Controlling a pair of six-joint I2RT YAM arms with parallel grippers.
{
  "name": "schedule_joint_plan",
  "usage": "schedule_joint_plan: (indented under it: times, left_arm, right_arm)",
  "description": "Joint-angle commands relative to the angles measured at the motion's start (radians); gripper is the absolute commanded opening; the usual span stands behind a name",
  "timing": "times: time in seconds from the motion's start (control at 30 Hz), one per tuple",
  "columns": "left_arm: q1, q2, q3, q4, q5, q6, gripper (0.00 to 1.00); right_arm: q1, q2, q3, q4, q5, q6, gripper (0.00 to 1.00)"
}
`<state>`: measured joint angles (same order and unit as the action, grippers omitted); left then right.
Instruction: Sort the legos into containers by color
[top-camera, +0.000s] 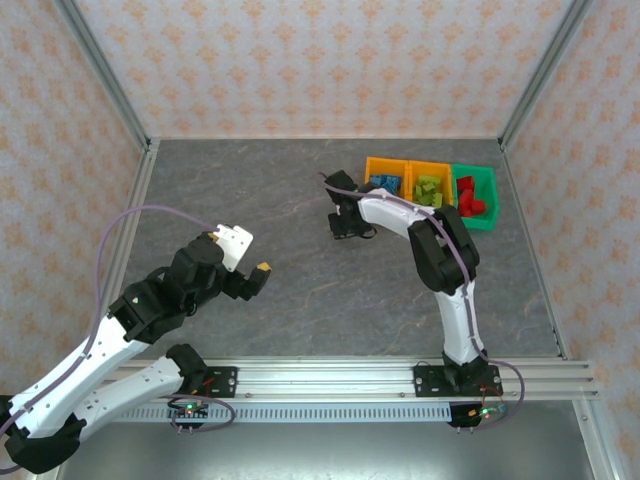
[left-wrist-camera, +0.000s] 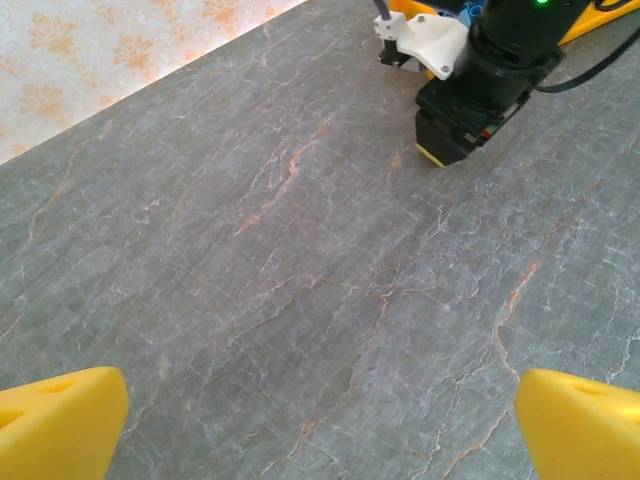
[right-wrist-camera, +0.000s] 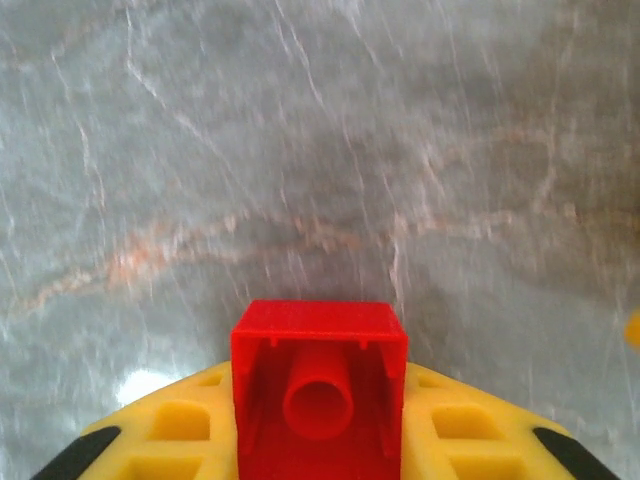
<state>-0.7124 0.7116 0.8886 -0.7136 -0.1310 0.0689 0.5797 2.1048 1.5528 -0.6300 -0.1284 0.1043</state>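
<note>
- Grey, stone-veined worktop (top-camera: 250, 190) seen from above. The three joined containers (top-camera: 491, 190) sit in a row at its far right, two orange and one green.
- In that row the blue legos (top-camera: 385, 183) lie in the left orange bin. The lime legos (top-camera: 429, 190) are in the middle orange one and the red legos (top-camera: 470, 197) in the green bin.
- My right gripper (top-camera: 345, 226) is low at the worktop just left of the blue-filled bin. My left gripper (top-camera: 252, 268) hangs well apart from it, above bare worktop on the near left.
- Left wrist view: my left gripper's yellow fingertips (left-wrist-camera: 60, 425) stand wide apart at the bottom corners, with nothing between them and veined grey surface beneath. Far ahead, my right arm's black wrist (left-wrist-camera: 480, 90) points down at the worktop, with an orange bin edge (left-wrist-camera: 600, 22) behind it.
- Right wrist view: my right gripper is clamped on a single red lego (right-wrist-camera: 318, 350), held between the yellow pads (right-wrist-camera: 170, 430). Its hollow underside and round inner tube face the camera. Blurred grey worktop lies beyond, and I cannot tell whether the lego touches it.
</note>
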Motion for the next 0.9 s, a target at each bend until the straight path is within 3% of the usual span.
schedule_joint_plan:
  times: [0.0,0.23,0.33,0.47,0.67,0.87]
  left_arm:
    - [0.011,-0.011,0.007,-0.002,0.022,-0.01,1.0]
    - [0.011,-0.024,0.006,0.004,0.039,-0.009,1.0]
    - [0.013,-0.032,0.004,0.012,0.046,-0.009,1.0]
    - [0.013,-0.034,0.003,0.011,0.048,-0.01,1.0]
    - [0.013,-0.04,0.007,0.01,0.047,-0.011,1.0]
    - [0.014,-0.043,-0.002,0.009,0.024,-0.02,1.0]
  right_arm:
    - [-0.001,-0.154,-0.096,0.073,-0.004,0.055,0.24]
    - [-0.038,-0.518,-0.358,0.24,0.065,0.175,0.2]
    - [-0.123,-0.652,-0.43,0.268,0.12,0.238,0.2]
    - [-0.339,-0.729,-0.461,0.27,0.101,0.321,0.2]
    - [-0.639,-0.557,-0.337,0.246,0.04,0.378,0.21]
    - [-0.74,-0.319,-0.134,0.188,0.043,0.384,0.24]
